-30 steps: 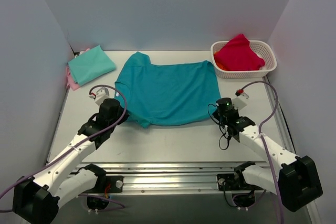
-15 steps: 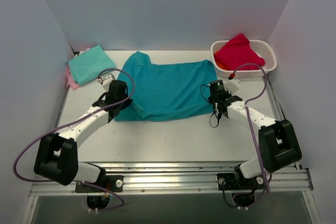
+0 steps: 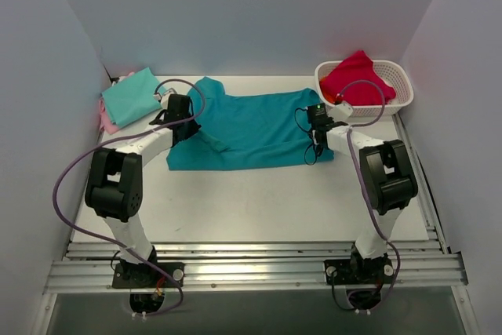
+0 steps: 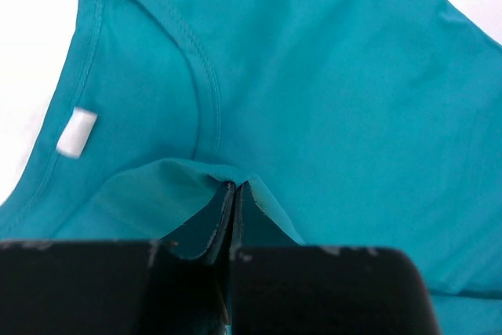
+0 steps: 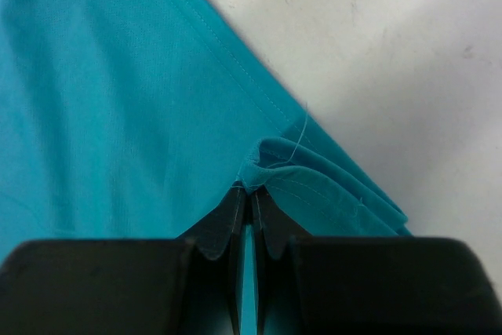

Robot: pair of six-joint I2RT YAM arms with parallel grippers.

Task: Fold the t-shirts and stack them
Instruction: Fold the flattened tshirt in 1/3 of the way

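The deep teal t-shirt (image 3: 251, 127) lies in the middle of the table with its near half folded up over its far half. My left gripper (image 3: 182, 115) is shut on its cloth at the left side; in the left wrist view (image 4: 234, 187) the pinched fold rises at the fingertips, and the white neck label (image 4: 77, 132) lies to the left. My right gripper (image 3: 318, 119) is shut on the shirt's right edge, where the hem bunches at the fingertips (image 5: 251, 187). A folded mint-green t-shirt (image 3: 135, 95) lies at the far left on top of a pink one (image 3: 108, 120).
A white basket (image 3: 401, 100) at the far right holds a red cloth (image 3: 354, 78). Blue-grey walls close the table on the left, back and right. Both arms reach far across the table, their cables looping above them.
Both grippers have moved away from me towards the back of the table, carrying the shirt's near edge up and over its far half. The shirt now looks shorter from front to back.
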